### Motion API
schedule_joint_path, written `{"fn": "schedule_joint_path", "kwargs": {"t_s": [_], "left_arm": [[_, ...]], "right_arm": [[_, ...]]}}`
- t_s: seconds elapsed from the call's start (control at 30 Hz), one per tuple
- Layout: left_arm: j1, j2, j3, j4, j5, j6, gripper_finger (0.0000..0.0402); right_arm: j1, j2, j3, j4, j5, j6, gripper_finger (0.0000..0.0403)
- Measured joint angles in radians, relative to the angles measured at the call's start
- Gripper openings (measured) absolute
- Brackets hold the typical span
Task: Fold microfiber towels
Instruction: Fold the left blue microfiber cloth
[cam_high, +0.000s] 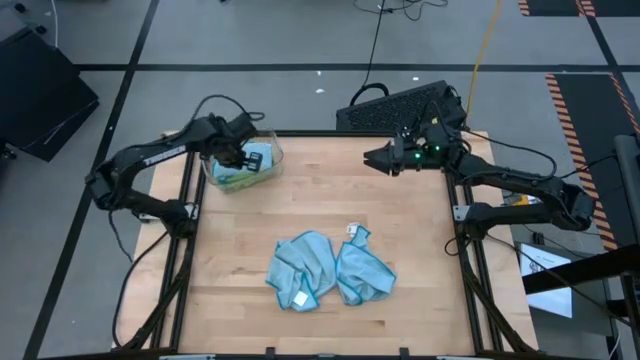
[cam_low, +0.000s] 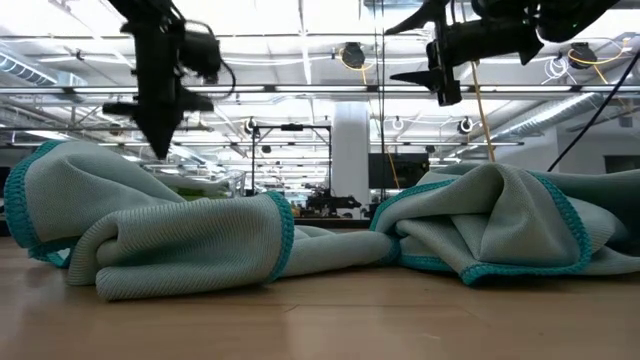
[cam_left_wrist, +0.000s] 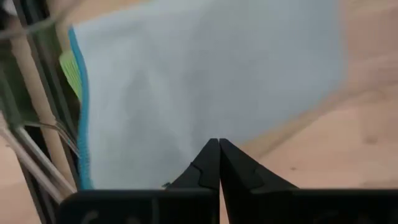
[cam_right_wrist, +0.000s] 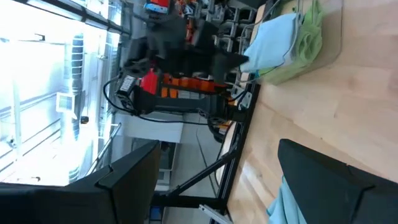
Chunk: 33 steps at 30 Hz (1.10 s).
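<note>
Left end effector (cam_high: 238, 155) clenched over bin (cam_high: 268, 172) of towels (cam_high: 255, 160); right end effector (cam_high: 378, 160) released above surface (cam_high: 300, 200).

We see 2 dark, slender arms of jointed segments with black cables looping off them. The left pincer (cam_left_wrist: 219, 163) has 2 black, wedge-shaped fingers tapering to points. The right pincer (cam_high: 372, 158) carries small green lights behind its black fingers.

Bright overhead ceiling lights (cam_low: 300, 40) glare in the low view; left wrist view is blurred.
</note>
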Motion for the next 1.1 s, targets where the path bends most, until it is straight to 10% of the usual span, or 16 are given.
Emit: {"fn": "schedule_joint_path", "kwargs": {"t_s": [0.53, 1.1], "left_arm": [[-0.511, -0.130, 0.086, 0.014, 0.005, 0.047, 0.0015], [-0.825, 0.114, 0.083, 0.127, 0.125, -0.216, 0.0198]], "right_arm": [[0.178, 0.000, 0.000, -0.131, 0.079, -0.053, 0.0318], [0.347, 0.000, 0.000, -0.210, 0.105, -0.040, 0.0318]]}}
